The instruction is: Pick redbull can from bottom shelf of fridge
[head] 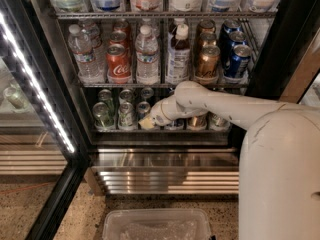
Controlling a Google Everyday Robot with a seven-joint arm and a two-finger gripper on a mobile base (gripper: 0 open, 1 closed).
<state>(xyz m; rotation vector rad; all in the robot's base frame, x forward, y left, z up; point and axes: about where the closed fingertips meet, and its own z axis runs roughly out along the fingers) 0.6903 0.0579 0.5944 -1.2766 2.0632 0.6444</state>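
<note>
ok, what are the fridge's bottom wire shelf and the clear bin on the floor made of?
Bottom wire shelf: likely metal, thin rods with bright glints. Clear floor bin: probably plastic, translucent, cloudy rounded rim. The gripper sits at that shelf's front edge.

White arm (225, 106) extends forward and left, hand (148, 121) at its tip

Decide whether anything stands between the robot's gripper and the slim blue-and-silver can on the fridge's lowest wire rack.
Nothing visible does. The gripper sits at the front of the lowest metal wire rack, directly before the slim blue-and-silver can; whether they touch cannot be told.
</note>
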